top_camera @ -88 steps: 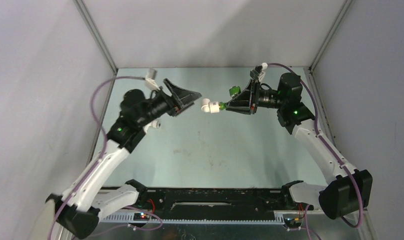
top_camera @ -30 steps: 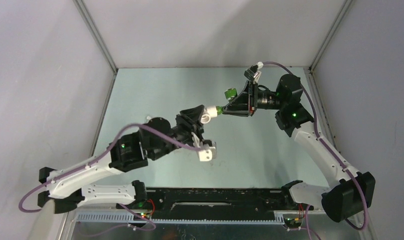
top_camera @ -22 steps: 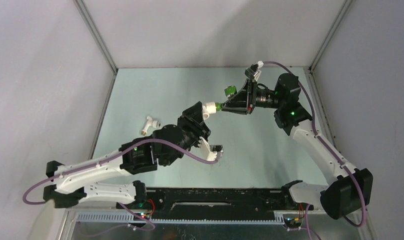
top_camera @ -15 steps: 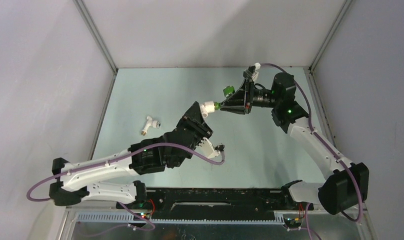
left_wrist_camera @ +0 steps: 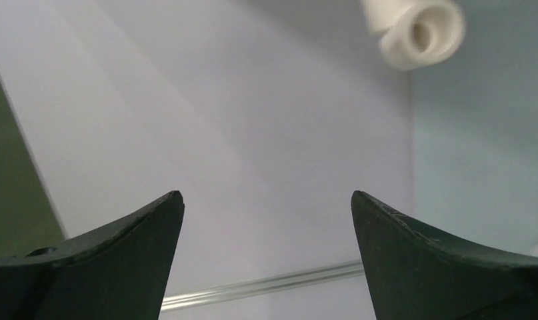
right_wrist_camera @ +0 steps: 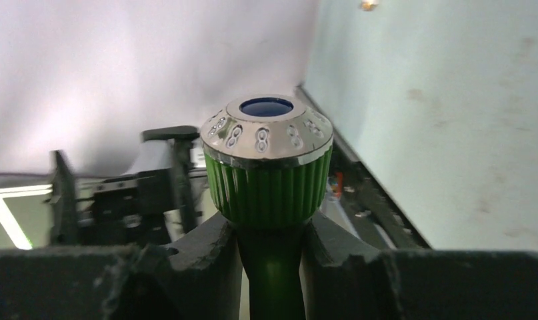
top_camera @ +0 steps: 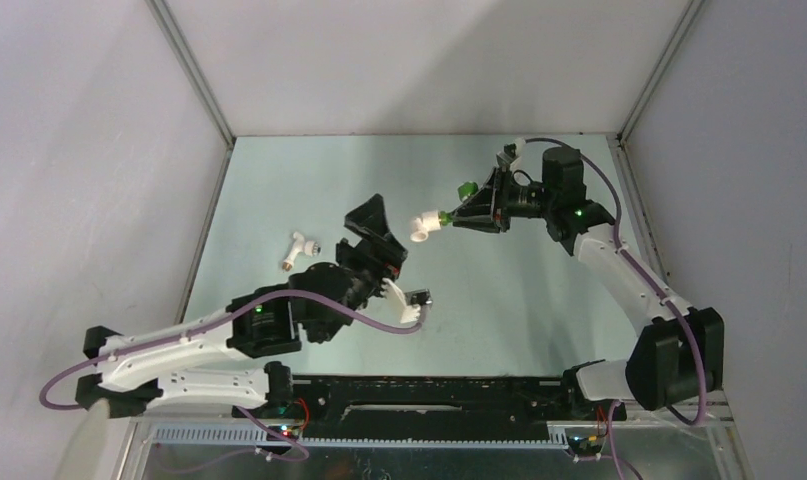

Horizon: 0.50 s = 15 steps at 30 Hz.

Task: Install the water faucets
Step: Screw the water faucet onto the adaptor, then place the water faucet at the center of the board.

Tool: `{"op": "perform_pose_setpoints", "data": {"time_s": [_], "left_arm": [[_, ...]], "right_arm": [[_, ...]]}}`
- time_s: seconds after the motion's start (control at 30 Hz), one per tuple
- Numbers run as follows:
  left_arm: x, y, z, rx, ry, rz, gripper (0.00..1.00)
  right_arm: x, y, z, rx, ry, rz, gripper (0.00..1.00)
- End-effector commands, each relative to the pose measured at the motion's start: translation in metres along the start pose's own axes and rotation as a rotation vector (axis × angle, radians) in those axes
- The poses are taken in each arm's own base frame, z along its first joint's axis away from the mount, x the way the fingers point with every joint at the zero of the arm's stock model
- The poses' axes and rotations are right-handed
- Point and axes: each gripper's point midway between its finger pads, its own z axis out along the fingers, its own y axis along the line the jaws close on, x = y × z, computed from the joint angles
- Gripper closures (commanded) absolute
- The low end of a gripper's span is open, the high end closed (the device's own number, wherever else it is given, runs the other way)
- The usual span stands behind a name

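— The left end effector: how did we find it?
— We saw its fingers spread wide with nothing between them. It was raised over the worktop and faced a white elbow fitting, near it but not touching.
— And the right end effector?
— It was clamped on the green faucet. We saw the stem pinched between its fingers, with the ribbed, silver-capped knob above them. The fitting sat on the faucet's far end, both held in the air.
— The other faucet?
— We saw the white faucet lying on the left part of the worktop, well apart from both.
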Motion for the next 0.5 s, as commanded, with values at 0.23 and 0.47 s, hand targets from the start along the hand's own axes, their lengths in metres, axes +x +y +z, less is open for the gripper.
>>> {"op": "perform_pose_setpoints", "data": {"time_s": [0.23,0.47], "left_arm": [[-0.006,-0.009,-0.021,0.003,-0.114,-0.707,0.0],[-0.02,-0.01,-0.007,0.017,-0.097,-0.85,0.0]], "right_arm": [[0.031,-0.166,-0.001,0.355,0.157,-0.019,1.0],[0.041,-0.217,0.004,0.41,0.243,0.057,1.0]]}}
